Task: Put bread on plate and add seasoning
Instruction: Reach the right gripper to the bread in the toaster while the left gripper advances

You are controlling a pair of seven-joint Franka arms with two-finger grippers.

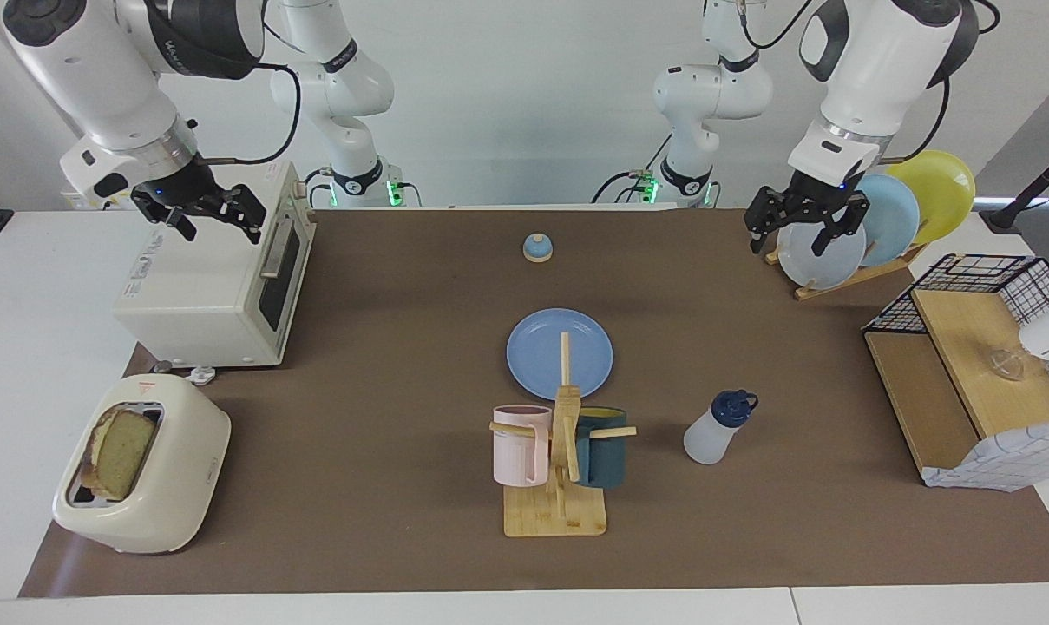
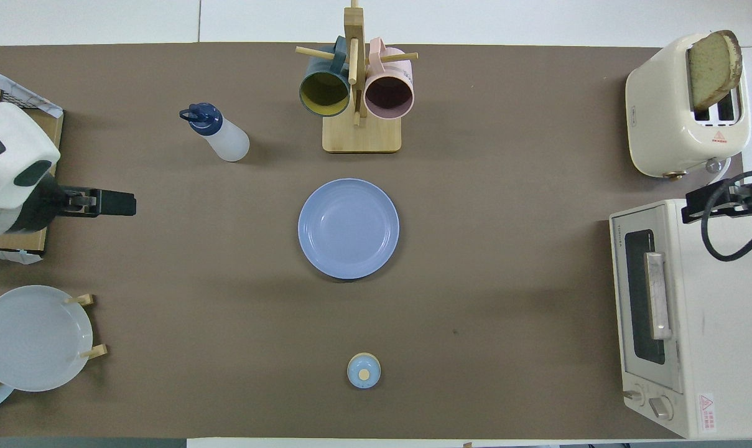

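Facing view: the left gripper [image 1: 793,233] hangs empty in the air, jaws apart, over the mat's edge beside the plate rack [image 1: 845,276]. The right gripper [image 1: 201,215] waits, jaws apart and empty, over the toaster oven [image 1: 203,295]. The bread [image 1: 121,451] stands in the toaster [image 1: 147,503] at the right arm's end. The plate [image 1: 541,347] lies mid-mat, just nearer the robots than the mug stand [image 1: 554,512]. The seasoning [image 1: 715,427] stands beside that stand.

Overhead view: open brown mat [image 2: 506,280] rings the plate [image 2: 348,228]. The left gripper [image 2: 111,203] sits well apart from the seasoning [image 2: 217,130]. The bread [image 2: 711,68] pokes from the toaster [image 2: 662,130].
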